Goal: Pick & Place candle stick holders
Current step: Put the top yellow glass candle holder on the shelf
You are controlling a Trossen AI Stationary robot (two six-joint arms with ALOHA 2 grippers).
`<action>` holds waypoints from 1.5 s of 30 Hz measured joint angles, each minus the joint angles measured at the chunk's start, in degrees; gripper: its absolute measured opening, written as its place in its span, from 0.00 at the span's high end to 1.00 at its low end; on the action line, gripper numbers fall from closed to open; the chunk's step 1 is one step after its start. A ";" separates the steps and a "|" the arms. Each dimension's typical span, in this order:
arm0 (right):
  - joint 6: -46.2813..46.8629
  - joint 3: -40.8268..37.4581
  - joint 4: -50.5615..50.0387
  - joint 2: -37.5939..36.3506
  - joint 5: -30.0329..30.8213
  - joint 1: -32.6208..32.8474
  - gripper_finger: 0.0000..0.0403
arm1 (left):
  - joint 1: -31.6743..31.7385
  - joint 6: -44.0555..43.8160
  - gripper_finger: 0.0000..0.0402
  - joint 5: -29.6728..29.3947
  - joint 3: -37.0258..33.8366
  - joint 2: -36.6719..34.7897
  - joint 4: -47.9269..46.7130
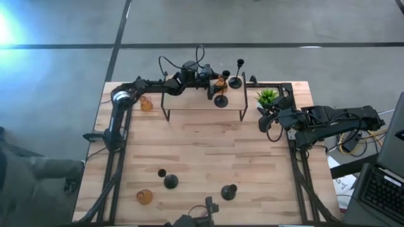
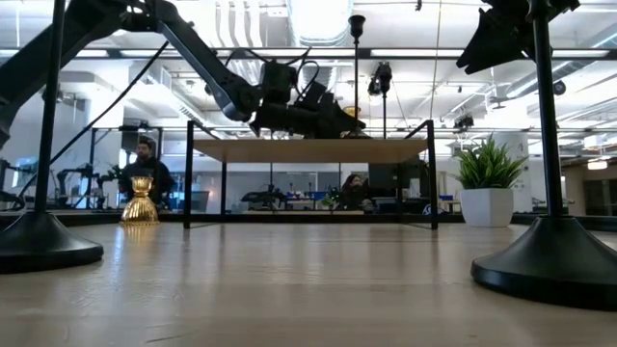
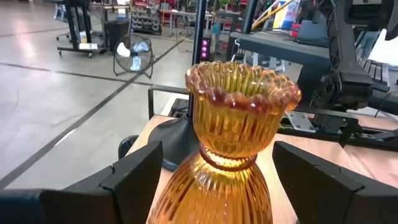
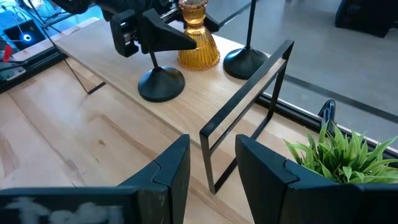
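Note:
An amber holder point(image 3: 233, 118) stands upright on its base on the wooden shelf point(image 1: 202, 103) at the table's far side, between two black holders point(image 4: 160, 84) point(image 4: 247, 61). My left gripper point(image 1: 213, 78) is open, with one finger on each side of the amber holder's bulb point(image 4: 199, 46). My right gripper point(image 4: 211, 165) is open and empty at the table's right, near the shelf's right end. Two more amber holders point(image 1: 146, 104) point(image 1: 144, 197) and two black ones point(image 1: 169, 181) point(image 1: 228, 191) stand on the table. My left gripper comes level at the amber holder from the table's left side, with its fingers point(image 3: 134, 177) on either side of the bulb's upper part point(image 3: 211, 186). I cannot tell whether they touch it. The holder stands upright on the shelf.
A small green potted plant point(image 1: 267, 96) stands beside the shelf's right end, close to my right gripper. The shelf's black metal frame point(image 4: 249, 93) rises above the table. The middle of the table point(image 1: 208, 145) is bare wood. People sit in the room behind the table.

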 joint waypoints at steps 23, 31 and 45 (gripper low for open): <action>0.04 0.00 0.04 -0.79 -0.21 0.02 0.69 | 1.03 4.71 0.24 0.13 0.07 -6.31 -13.47; -0.02 0.00 0.04 -1.16 -0.20 0.01 0.70 | 1.94 5.17 0.24 0.00 0.09 -9.61 -21.92; -0.02 0.00 0.33 -1.14 -0.20 0.03 0.69 | 3.11 8.37 0.24 -0.04 0.09 -15.89 -37.80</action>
